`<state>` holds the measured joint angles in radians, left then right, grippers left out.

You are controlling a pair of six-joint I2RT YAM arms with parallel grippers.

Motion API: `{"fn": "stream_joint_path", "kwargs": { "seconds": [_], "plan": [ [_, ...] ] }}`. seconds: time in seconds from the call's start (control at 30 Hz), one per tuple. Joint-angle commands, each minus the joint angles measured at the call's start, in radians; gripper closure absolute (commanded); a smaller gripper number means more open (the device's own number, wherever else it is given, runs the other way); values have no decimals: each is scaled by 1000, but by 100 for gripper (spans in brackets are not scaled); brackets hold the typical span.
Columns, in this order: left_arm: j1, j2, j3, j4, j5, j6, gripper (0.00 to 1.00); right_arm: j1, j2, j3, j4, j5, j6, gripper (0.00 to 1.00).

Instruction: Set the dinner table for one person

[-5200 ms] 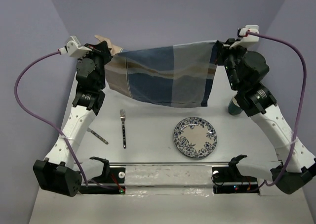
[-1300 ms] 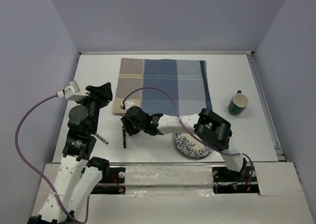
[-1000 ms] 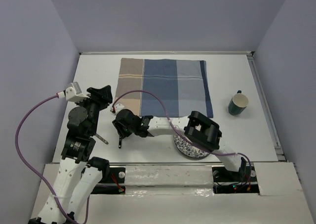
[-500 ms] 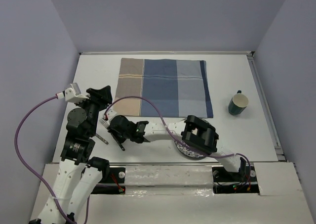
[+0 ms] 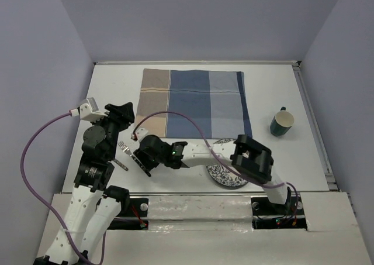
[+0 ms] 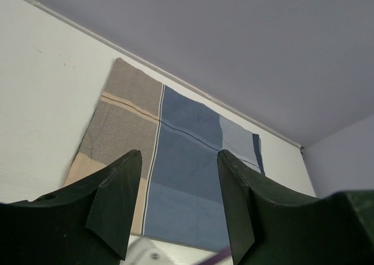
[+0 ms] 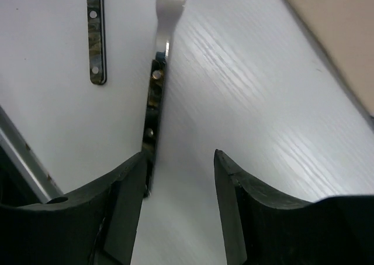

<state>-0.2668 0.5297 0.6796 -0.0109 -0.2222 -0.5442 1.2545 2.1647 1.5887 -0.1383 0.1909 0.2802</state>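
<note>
On the white dinner table a striped blue-and-tan placemat lies flat at the back. A fork lies on the tabletop in front of its left front corner, tines toward my left arm. My right gripper reaches across at the fork's handle end. In the right wrist view the right gripper is open, and the fork lies on the table just inside the left finger, not clamped. My left gripper hangs open above the table's left side; the left wrist view shows the left gripper empty over the placemat.
A knife handle lies just left of the fork, seen also as the dark riveted knife handle. A patterned plate sits at the front, partly under my right arm. A green mug stands at the right.
The right gripper helped lay the held-up placemat down flat, then reached over to the fork on the table and turned its tines toward the left arm. The left arm came down and drew back.
</note>
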Motion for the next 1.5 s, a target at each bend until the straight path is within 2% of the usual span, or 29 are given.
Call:
{"fn": "stream_joint_path", "kwargs": {
  "seconds": [0.0,0.07,0.13,0.17,0.2,0.23,0.4,0.5,0.63,0.67,0.73,0.87,1.07,1.27,1.37,1.43,1.47],
  "plan": [
    [1,76,-95,26,18,-75,35,-59,-287,-148,72,76,37,47],
    [1,105,-150,87,67,-126,37,-99,-377,-303,78,105,79,51],
    [1,151,-225,132,83,-184,38,-185,-519,-412,80,122,108,54],
    [-2,192,-244,169,89,-198,39,-261,-564,-517,80,127,137,57],
    [-2,193,-259,179,86,-207,39,-262,-606,-567,78,130,148,59],
    [-8,237,-279,201,66,-209,39,-350,-674,-649,81,107,158,60],
    [-28,386,-311,256,-19,-212,38,-631,-759,-751,75,50,163,66],
    [-45,472,-287,282,-68,-194,36,-736,-746,-748,71,8,156,69],
    [-69,567,-250,287,-103,-171,32,-837,-707,-750,60,1,152,69],
    [-69,587,-246,292,-103,-168,32,-869,-698,-753,57,1,152,64],
    [-71,650,-226,292,-106,-152,31,-905,-689,-765,52,4,160,57],
    [-71,733,-199,307,-121,-138,34,-917,-701,-780,52,15,165,52],
    [-69,796,-186,312,-126,-134,35,-965,-695,-796,48,31,177,52],
    [-71,868,-169,307,-65,-129,39,-998,-707,-825,37,64,215,53],
    [-69,872,-163,304,-80,-119,46,-998,-723,-845,32,64,223,52],
    [-71,875,-158,296,-83,-115,56,-998,-717,-851,29,64,229,51],
    [-71,874,-160,293,-85,-114,65,-998,-715,-854,31,64,232,51]
  ]
}}
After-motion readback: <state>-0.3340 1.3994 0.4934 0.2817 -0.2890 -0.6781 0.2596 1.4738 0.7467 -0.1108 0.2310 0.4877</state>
